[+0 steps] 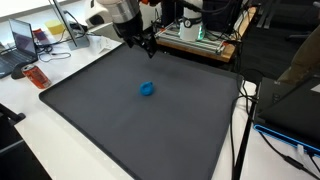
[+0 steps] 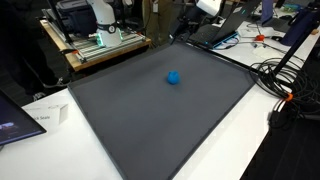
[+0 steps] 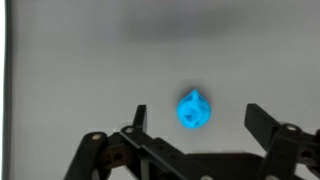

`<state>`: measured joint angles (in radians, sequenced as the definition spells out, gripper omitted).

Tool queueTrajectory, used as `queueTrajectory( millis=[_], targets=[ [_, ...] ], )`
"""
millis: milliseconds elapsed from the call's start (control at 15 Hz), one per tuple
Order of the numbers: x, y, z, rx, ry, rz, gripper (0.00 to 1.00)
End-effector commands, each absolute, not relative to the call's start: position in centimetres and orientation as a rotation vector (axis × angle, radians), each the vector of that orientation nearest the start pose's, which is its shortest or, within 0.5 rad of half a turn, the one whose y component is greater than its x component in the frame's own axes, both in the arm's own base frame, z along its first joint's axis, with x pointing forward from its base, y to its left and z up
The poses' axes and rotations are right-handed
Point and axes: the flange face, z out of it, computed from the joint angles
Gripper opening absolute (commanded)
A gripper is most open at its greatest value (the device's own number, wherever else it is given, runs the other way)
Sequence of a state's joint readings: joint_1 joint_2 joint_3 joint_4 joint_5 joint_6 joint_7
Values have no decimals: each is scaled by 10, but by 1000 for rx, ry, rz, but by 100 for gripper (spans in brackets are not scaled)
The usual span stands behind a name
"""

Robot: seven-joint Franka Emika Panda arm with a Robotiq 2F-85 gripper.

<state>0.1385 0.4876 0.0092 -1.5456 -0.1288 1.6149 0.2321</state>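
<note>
- On the dark mat [image 1: 100,120] the blue lump [image 1: 147,89] lies alone, near the middle and a little toward the edge where the arm stands. In both exterior views nothing touches it [image 2: 173,77].
- Roughly over the lump the gripper [image 1: 147,46] hangs well above the mat, jaws spread wide, with nothing between them. It is well apart from the lump.
- From the wrist view we see the lump [image 3: 194,109] roughly centred between the two fingers [image 3: 137,118], but far below them.
- Our main worry is a one-sided touch. If the gripper came down slightly off centre, one finger would meet the lump first and, small and rounded as it is, push it across the mat.
- A pinch taken too high would catch only the top, and we judge the lump could squirt out sideways.
- Going too low would drive the fingertips into the mat. The wrist view is soft and gives us little sense of depth, so height is hard to judge.
- As for looks, the lump is bright blue and small against the mat.
- Seen from the wrist it seems faceted rather than smooth, with paler edges crossing its face.
- We cannot tell what it is made of, or whether it is hard or soft.
</note>
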Motion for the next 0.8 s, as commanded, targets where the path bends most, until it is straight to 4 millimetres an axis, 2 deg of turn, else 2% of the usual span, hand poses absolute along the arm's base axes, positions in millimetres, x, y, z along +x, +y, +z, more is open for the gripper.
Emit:
queueTrajectory(
  millis=[0, 467, 733],
  targets=[
    [663, 67, 339, -3265, 142, 737, 100],
    [704, 37, 321, -3216, 281, 683, 100],
    [713, 24, 301, -3062, 338, 730, 100]
  ],
)
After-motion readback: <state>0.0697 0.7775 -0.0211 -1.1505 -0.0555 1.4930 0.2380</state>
